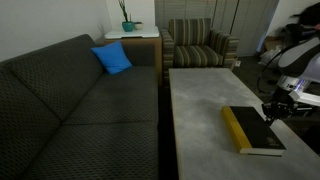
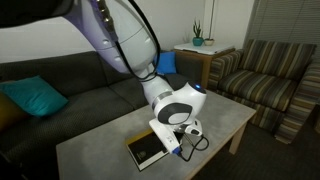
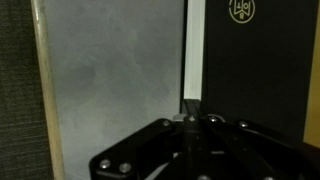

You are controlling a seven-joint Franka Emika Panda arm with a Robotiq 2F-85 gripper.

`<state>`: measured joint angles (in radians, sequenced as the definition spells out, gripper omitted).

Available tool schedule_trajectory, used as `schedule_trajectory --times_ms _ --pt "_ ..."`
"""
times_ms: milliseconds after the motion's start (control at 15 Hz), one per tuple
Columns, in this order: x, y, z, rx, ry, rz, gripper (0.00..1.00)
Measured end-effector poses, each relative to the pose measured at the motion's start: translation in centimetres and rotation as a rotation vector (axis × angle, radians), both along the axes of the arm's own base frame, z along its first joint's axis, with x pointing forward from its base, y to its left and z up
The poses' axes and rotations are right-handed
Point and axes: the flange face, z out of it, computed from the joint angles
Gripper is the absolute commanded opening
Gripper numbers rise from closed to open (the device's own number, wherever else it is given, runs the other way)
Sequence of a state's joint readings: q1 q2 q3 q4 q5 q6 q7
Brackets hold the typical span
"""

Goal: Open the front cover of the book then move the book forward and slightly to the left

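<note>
There's the book point(image 1: 255, 135), lower right of the frame, lying flat, black cover point(image 3: 255, 70) up, yellow spine point(image 1: 234, 130) leftward; gripper point(image 1: 270, 117) pinched fully together at its right edge, hold unclear.

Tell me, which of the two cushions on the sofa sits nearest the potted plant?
The bright blue cushion, at the end of the sofa beside the potted plant; the teal cushion lies at the opposite end.
</note>
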<state>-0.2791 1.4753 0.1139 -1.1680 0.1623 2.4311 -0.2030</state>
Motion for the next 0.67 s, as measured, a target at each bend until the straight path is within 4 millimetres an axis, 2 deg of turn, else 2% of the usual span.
schedule_trajectory --times_ms 333,667 --pt "-0.1 -1.1 0.3 0.076 -0.013 -0.018 0.0" --pt "0.5 -1.3 1.1 0.144 -0.043 -0.007 0.0"
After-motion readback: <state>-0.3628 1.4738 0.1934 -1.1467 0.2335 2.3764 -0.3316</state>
